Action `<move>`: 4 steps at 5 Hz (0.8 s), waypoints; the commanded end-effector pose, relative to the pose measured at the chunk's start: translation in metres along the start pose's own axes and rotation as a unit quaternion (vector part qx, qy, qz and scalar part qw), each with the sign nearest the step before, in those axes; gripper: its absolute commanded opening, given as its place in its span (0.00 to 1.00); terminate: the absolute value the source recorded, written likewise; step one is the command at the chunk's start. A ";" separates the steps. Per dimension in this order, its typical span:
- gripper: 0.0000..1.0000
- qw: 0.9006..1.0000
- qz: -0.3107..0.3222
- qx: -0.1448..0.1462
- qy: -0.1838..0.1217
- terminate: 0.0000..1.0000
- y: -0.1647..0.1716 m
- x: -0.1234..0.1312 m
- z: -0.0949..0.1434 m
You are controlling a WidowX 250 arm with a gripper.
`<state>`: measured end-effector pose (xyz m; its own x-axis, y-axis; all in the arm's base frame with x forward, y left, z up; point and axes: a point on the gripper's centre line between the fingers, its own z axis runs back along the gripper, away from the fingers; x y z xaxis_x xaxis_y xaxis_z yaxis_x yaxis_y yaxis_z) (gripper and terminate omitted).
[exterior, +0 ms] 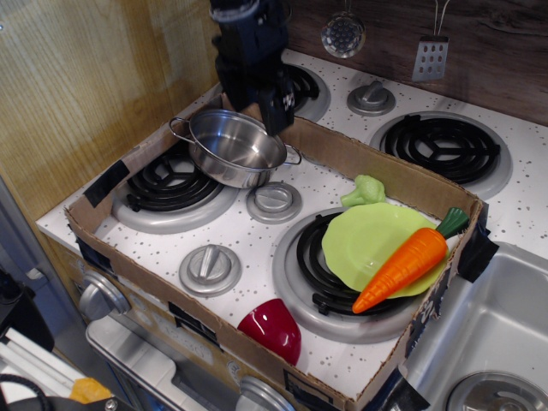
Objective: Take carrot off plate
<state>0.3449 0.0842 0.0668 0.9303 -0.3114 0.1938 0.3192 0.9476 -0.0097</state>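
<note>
At the left of the cardboard tray (128, 158) that frames the toy stove top, a steel pot (237, 147) sits tilted on the front-left burner (167, 187), its loop handle pointing left. Directly above and behind the pot hangs the black gripper (272, 104), over the tray's back wall; its fingers point down, but whether they are apart or together cannot be told from this angle, and nothing is visibly held. Just right of the pot lies a grey stove knob (275, 199), with a second knob (210, 267) nearer the front, and a dark red bowl (272, 330) lies tipped against the tray's front wall. Further right, a small light-green broccoli toy (365, 190) rests touching the far edge of the lime-green plate (368, 240), which sits on the front-right burner (318, 274). The orange carrot (402, 269) lies across the plate's right side, its tip pointing toward the front, past the rim, and its green top (453, 221) against the tray's right wall. At the far right a steel sink (488, 342) adjoins the counter.
</note>
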 end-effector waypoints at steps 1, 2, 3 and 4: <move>1.00 0.998 0.027 0.047 -0.039 0.00 -0.030 0.009 0.051; 1.00 0.997 0.055 0.036 -0.031 0.00 -0.060 0.011 0.064; 1.00 0.997 0.069 0.014 -0.039 0.00 -0.089 0.017 0.061; 1.00 0.996 0.081 0.015 -0.040 0.00 -0.121 0.018 0.052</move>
<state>0.3081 -0.0354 0.1033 0.9681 -0.1408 0.2074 0.1490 0.9885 -0.0243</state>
